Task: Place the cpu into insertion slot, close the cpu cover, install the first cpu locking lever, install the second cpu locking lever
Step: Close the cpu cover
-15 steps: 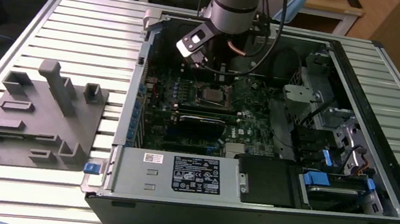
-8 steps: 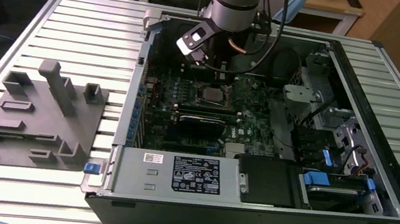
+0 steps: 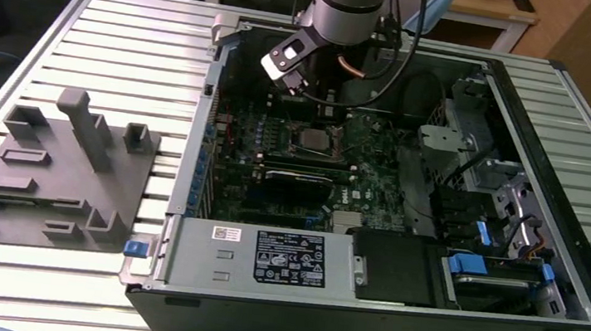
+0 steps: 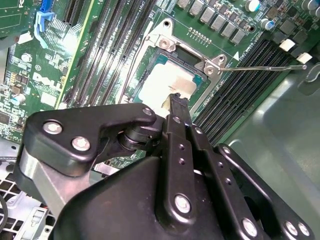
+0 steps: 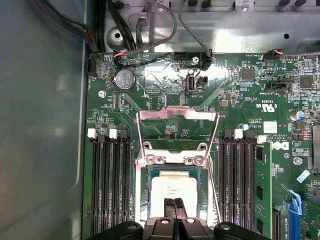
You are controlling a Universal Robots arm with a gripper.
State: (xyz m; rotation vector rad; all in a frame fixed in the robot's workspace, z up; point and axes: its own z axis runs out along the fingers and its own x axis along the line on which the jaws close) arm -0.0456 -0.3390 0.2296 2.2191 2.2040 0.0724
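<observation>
Seated flat inside the insertion slot (image 5: 141, 200), a small square socket with a silvery metal rim: the cpu (image 5: 172, 187), a small square chip with a dull silver-grey metal top. Looks light, rigid and fragile, with a slick lid. Probably best taken by two opposite edges, never by the contact face. Over the slot, at the chip's edge: black metal pincer (image 5: 175, 206), clenched, tips pressed together, grasping nothing. Cannot tell whether touching the lid. At the slot's hinge side: thin silver cpu cover (image 5: 177, 115), raised open, green board visible through its window. Likely springy sheet metal. Flanking the slot: long black memory rails (image 5: 107, 185).
</observation>
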